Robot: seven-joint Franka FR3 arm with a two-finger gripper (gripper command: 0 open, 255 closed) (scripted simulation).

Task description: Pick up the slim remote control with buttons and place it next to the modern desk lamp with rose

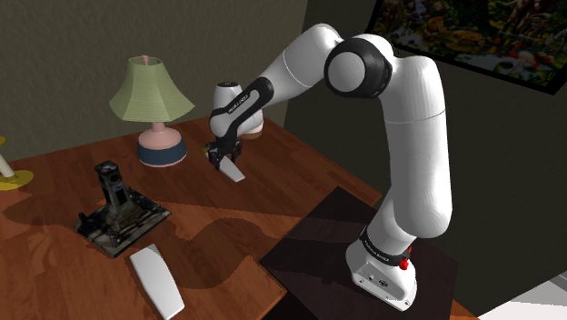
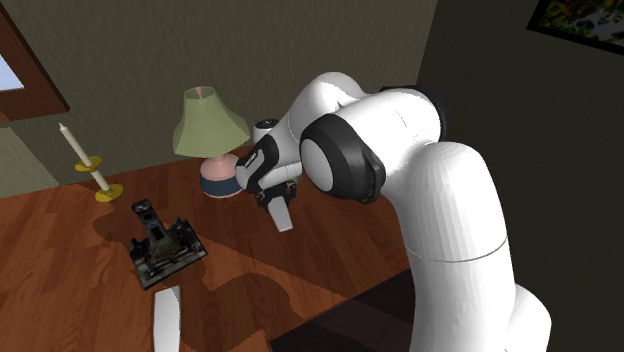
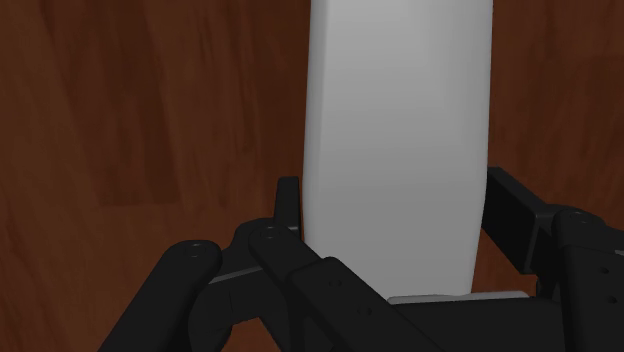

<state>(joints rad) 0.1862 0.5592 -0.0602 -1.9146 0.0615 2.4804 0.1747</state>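
Observation:
My gripper [image 1: 221, 156] is shut on a slim, plain grey-white remote [image 1: 233, 170], which hangs tilted just above the brown wooden table [image 1: 273, 195]. It is held a short way to the right of the lamp's base in the shoulder view. The lamp [image 1: 153, 91] has a green shade, a pink stem and a dark blue foot. From the second exterior view, the gripper [image 2: 275, 195] holds the remote [image 2: 281, 212] right of the lamp [image 2: 210, 125]. In the wrist view the fingers [image 3: 288, 205] clasp the remote [image 3: 395, 140] at both long edges.
A second slim white piece [image 1: 156, 277] lies near the table's front edge. A black device [image 1: 118, 214] stands left of the middle. A candle on a yellow holder [image 2: 92, 165] is at the far left. A white rounded object [image 1: 227, 95] stands behind the arm. The dark stand [image 1: 354, 255] adjoins the table.

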